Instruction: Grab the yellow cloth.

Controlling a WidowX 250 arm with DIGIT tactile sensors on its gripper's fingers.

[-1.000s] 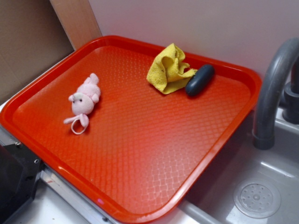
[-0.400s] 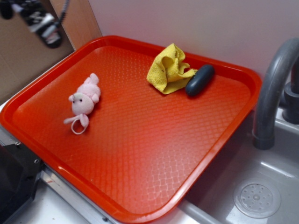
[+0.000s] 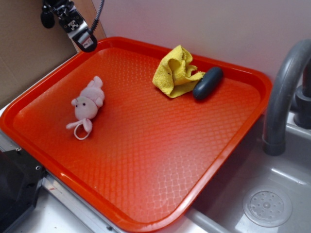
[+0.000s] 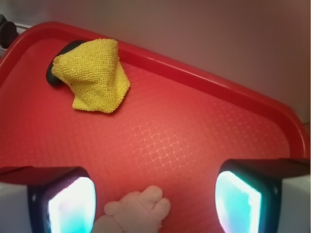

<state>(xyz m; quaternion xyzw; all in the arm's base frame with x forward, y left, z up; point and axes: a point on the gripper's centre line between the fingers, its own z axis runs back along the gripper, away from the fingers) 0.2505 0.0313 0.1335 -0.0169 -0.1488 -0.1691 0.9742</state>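
Observation:
The yellow cloth [image 3: 176, 72] lies crumpled near the far edge of the red tray [image 3: 146, 145], touching a dark grey oval object [image 3: 208, 83] on its right. In the wrist view the cloth [image 4: 92, 76] is at the upper left, half covering the grey object [image 4: 54, 73]. My gripper [image 3: 68, 22] hangs high above the tray's far left corner, well left of the cloth. It is open and empty [image 4: 155, 201], its jaws wide apart.
A pink plush toy [image 3: 87, 104] lies on the tray's left side and shows between my jaws in the wrist view [image 4: 136, 212]. A grey faucet [image 3: 284, 92] and a sink [image 3: 267, 204] are to the right. A wall runs behind the tray.
My gripper came into view at the upper left and has moved right and down toward the tray's far left corner. The cloth, grey object and toy have not moved.

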